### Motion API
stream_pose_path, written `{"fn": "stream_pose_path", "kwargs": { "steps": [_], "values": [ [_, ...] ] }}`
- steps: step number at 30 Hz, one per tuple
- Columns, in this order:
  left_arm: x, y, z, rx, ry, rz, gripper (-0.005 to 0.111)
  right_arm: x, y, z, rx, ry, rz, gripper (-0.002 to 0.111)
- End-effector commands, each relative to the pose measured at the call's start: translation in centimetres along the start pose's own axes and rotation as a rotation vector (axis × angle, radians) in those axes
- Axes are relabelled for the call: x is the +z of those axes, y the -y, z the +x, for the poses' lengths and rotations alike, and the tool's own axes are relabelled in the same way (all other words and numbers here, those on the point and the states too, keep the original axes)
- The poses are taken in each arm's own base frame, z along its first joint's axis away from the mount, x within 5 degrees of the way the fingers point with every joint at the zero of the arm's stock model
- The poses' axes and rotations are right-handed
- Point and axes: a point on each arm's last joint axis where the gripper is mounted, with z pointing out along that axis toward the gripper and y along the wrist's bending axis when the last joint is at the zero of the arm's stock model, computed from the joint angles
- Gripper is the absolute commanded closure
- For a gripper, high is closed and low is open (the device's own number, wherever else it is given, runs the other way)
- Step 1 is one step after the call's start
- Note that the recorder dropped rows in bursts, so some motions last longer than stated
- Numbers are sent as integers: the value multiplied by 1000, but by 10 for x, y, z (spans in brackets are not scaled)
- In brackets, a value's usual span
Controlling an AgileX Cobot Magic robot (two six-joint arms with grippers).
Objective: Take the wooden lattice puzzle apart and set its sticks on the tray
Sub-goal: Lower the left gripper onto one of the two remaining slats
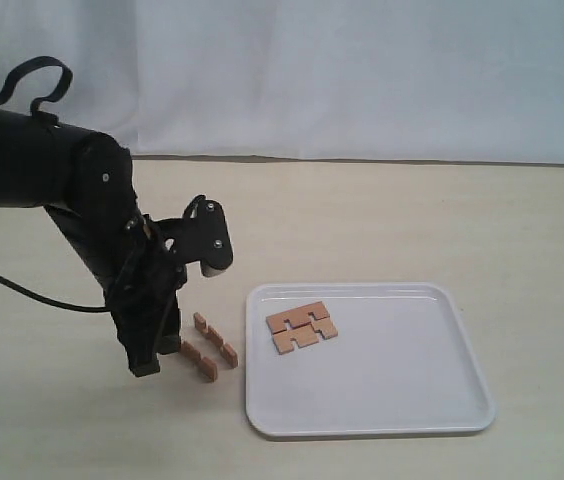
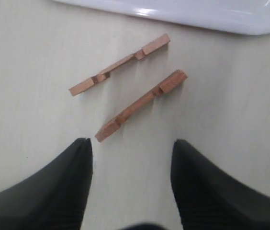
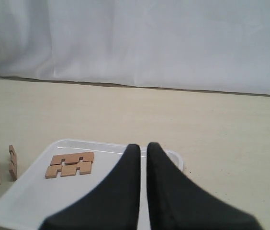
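Left gripper hangs spread near two sticks just outside the tray; right gripper closed.

Beige tabletop, wrinkled white cloth backdrop

The exterior camera stands high over the worktop's near edge and faces the far edge. The left wrist camera looks steeply down, close above the surface. The right wrist camera looks low, almost level, toward the far edge. All three share the tray rim and two sticks beside it.
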Motion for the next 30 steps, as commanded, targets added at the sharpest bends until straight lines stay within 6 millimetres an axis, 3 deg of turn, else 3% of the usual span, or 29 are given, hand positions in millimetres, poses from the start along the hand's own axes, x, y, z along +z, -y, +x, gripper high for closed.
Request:
{"fn": "stream_pose_path", "kwargs": {
  "steps": [1,16,30],
  "values": [
    [1,-9,8,-30,51,41,59,0,0,-1,-5,10,0,104],
    [27,-12,8,256,59,41,59,0,0,-1,-5,10,0,104],
    [29,-16,6,262,74,-6,59,0,0,-1,-5,10,0,104]
  ]
}}
